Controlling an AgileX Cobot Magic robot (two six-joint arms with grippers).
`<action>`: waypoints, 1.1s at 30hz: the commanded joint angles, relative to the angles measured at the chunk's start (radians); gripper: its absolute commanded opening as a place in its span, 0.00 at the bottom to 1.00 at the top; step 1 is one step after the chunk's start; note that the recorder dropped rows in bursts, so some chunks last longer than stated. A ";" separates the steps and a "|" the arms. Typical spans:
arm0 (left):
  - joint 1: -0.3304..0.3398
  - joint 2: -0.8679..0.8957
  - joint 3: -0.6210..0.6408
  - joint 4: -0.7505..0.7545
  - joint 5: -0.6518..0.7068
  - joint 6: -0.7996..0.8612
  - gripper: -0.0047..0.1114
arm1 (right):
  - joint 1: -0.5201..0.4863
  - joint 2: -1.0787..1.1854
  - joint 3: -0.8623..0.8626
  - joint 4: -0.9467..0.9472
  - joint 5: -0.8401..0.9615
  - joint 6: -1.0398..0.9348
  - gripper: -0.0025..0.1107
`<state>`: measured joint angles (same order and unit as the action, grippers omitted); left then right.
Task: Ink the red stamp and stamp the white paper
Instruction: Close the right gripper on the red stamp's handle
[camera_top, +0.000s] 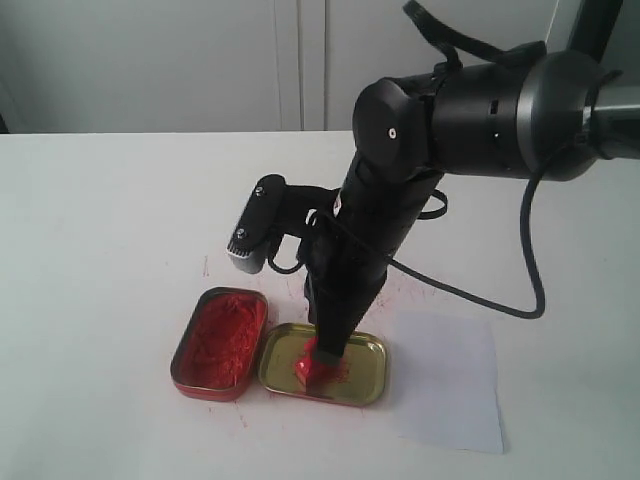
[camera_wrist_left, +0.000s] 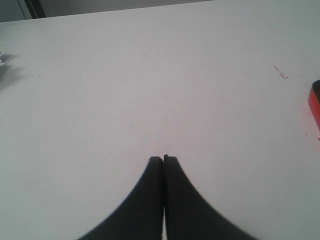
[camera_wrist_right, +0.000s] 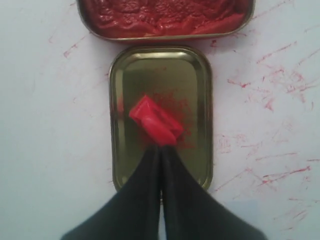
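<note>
Over the gold lid (camera_top: 372, 378): the red stamp (camera_top: 306, 370) sits tilted, its block end down on the lid's floor among red smears.
Red stamp, wrist view: its square base (camera_wrist_right: 155, 120) is turned at an angle to the lid's (camera_wrist_right: 196, 75) sides, about mid-floor.
Right gripper (camera_top: 321, 352): points steeply down from well above the lid with its jaws pressed together. The stamp sits below the tips (camera_wrist_right: 161, 149), not held.
Left gripper (camera_wrist_left: 163, 159): clenched, its two fingers meeting with nothing between them, over bare table (camera_wrist_left: 150, 75).
White paper (camera_top: 450, 385): lies flat on the table just beside the lid, on the side away from the tin. No mark can be made out on it from here.
Ink tin (camera_top: 210, 392): open and full of rough red paste, side by side with the lid and almost touching it.
Tin, left wrist view: only a red edge (camera_wrist_left: 316, 102) shows at the frame's border.
Table (camera_top: 100, 220): white, streaked and flecked with red around the tin and lid.
Right arm: black, with a cable (camera_top: 500, 300) looping off it above the paper.
</note>
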<state>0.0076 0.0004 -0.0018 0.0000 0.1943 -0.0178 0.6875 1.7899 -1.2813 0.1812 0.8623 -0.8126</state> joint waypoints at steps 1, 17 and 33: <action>-0.001 0.000 0.002 -0.006 -0.001 -0.004 0.04 | 0.003 0.001 -0.008 0.008 0.002 -0.158 0.02; -0.001 0.000 0.002 -0.006 -0.001 -0.004 0.04 | 0.003 0.091 -0.105 0.006 0.138 -0.398 0.02; -0.001 0.000 0.002 -0.006 -0.001 -0.004 0.04 | 0.003 0.127 -0.137 0.008 0.126 -0.609 0.20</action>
<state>0.0076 0.0004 -0.0018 0.0000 0.1943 -0.0178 0.6875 1.9197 -1.4123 0.1831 0.9852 -1.3496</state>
